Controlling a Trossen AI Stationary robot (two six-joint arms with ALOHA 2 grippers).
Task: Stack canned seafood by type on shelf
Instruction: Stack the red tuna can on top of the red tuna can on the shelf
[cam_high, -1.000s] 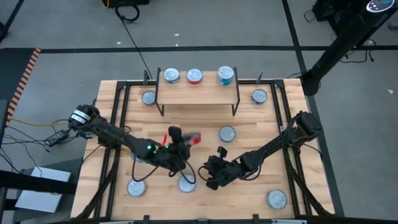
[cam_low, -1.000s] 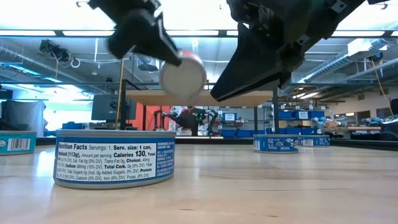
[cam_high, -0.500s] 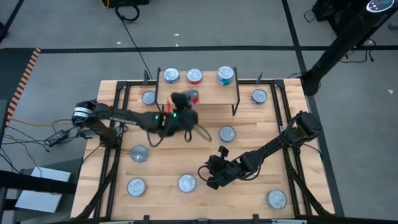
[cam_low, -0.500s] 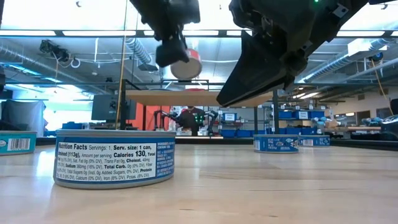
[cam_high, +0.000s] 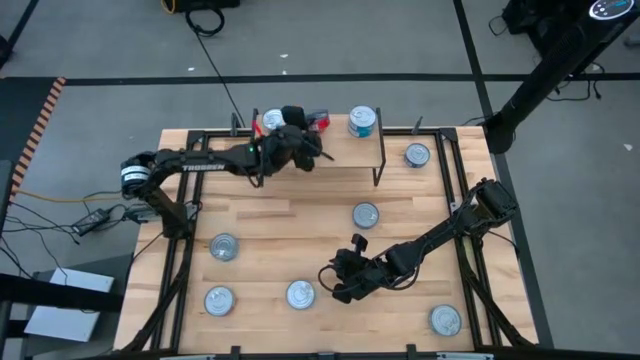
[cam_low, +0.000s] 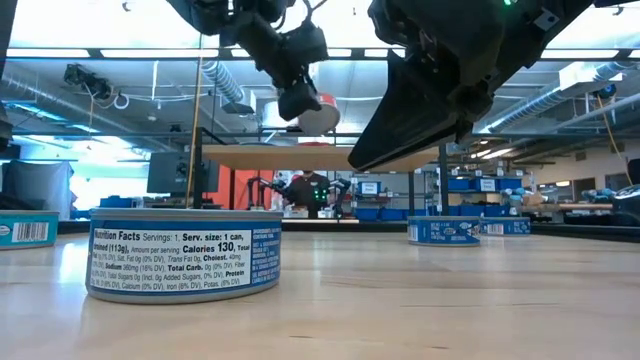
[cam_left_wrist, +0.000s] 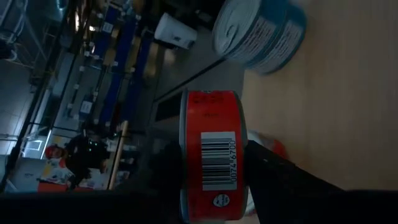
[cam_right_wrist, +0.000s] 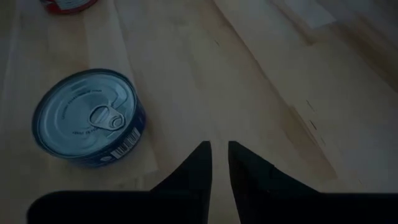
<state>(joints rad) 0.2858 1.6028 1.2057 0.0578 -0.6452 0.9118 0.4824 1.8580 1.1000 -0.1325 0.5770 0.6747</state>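
Note:
My left gripper (cam_high: 312, 125) hangs over the middle of the shelf (cam_high: 320, 152), shut on a red tin (cam_left_wrist: 211, 165), which also shows in the low view (cam_low: 318, 115). Right under it another red tin (cam_left_wrist: 273, 146) stands on the shelf's wood top. A blue tin (cam_high: 273, 122) and a stack of two teal tins (cam_high: 361, 122) stand on the plank to either side. My right gripper (cam_high: 335, 282) hovers low over the table's near middle, shut and empty, with a blue tin (cam_right_wrist: 87, 118) lying flat on the table beside it. My left gripper pinches the red tin between its two fingers, one finger (cam_left_wrist: 270, 177) on each flat end, so the labelled side wall (cam_left_wrist: 214, 162) with the barcode faces the wrist camera. The tin is lifted clear, turned on its edge, just above the shelf's red tin.
Several more tins sit flat on the slatted tabletop: two by the shelf's ends (cam_high: 238, 157) (cam_high: 417, 155), one at mid table (cam_high: 365, 214), and others near the front (cam_high: 223, 247) (cam_high: 218, 300) (cam_high: 300, 293) (cam_high: 445, 320). Black frame rails run along both table sides.
My left gripper has carried the red tin from low over the table's middle up and toward the far edge, ending over the shelf's middle above the red tin there. It stayed shut on the tin throughout. The right arm has kept still.

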